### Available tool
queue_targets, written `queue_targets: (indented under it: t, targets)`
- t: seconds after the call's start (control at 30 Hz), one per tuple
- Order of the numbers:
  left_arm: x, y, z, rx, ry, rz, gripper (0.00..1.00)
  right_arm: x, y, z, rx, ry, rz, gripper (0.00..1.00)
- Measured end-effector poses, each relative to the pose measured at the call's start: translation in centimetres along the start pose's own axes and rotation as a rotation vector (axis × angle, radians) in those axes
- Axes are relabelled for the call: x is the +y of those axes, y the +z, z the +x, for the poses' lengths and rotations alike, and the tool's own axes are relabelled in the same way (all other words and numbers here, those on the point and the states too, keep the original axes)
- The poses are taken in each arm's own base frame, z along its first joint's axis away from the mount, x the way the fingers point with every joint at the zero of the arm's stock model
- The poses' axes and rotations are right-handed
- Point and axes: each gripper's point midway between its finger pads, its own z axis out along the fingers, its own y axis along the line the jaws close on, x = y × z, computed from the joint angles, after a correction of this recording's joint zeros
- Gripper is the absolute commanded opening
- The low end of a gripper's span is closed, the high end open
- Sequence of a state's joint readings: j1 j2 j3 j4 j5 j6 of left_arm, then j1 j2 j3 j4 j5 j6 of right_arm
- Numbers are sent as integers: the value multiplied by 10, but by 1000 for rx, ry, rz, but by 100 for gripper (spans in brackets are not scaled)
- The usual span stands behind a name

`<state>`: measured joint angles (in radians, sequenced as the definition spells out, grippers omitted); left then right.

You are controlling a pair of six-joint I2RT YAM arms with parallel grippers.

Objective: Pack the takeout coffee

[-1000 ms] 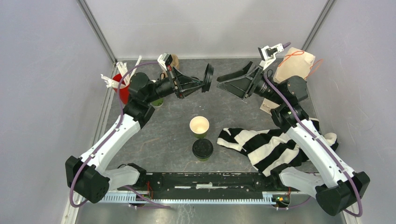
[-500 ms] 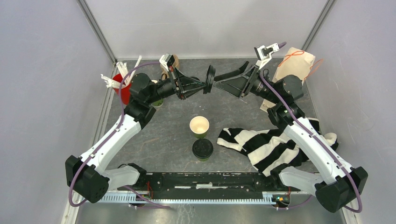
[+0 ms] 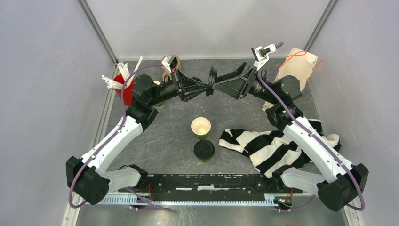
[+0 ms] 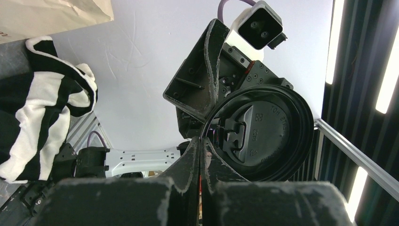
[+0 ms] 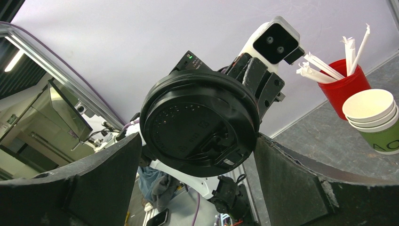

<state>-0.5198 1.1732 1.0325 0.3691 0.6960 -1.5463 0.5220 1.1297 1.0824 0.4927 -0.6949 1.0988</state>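
A round black lid [image 3: 211, 81] hangs above the back of the table, pinched at its rim by my left gripper [image 3: 205, 85], which is shut. In the left wrist view the lid [image 4: 261, 132] stands just past the closed fingertips of the left gripper [image 4: 201, 141]. My right gripper [image 3: 225, 81] is open, with its fingers on either side of the lid [image 5: 200, 129]. The right finger [image 5: 291, 179] is at the lid's edge, and the left finger [image 5: 94, 174] is at its edge too. One green cup [image 3: 201, 127] stands uncovered mid-table. A second cup [image 3: 204, 150] in front of it wears a black lid.
A red cup with white straws [image 3: 124, 87] and a stack of green cups [image 3: 159, 102] stand at the back left. A paper bag [image 3: 296, 66] is at the back right. A black-and-white striped cloth [image 3: 273, 143] lies under the right arm.
The right gripper has swung left to the lid, and its open fingers now straddle it. The left gripper has pushed the lid slightly to the right and stays shut on it.
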Motion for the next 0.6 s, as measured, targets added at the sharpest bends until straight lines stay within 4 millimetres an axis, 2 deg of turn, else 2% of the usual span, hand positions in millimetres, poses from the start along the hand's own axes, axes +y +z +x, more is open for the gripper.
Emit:
queue_targets:
  t: [0.23, 0.43, 0.5, 0.6]
  targets:
    - [1, 0, 0, -12, -2, -1, 2, -3, 2, 0, -2, 6, 3, 81]
    - [1, 1, -1, -19, -5, -4, 2, -3, 2, 0, -3, 4, 2, 79]
    - [1, 0, -1, -23, -7, -6, 11, -3, 2, 0, -4, 4, 3, 79]
    - [3, -1, 0, -33, -13, -15, 37, -5, 2, 0, -1, 5, 9, 78]
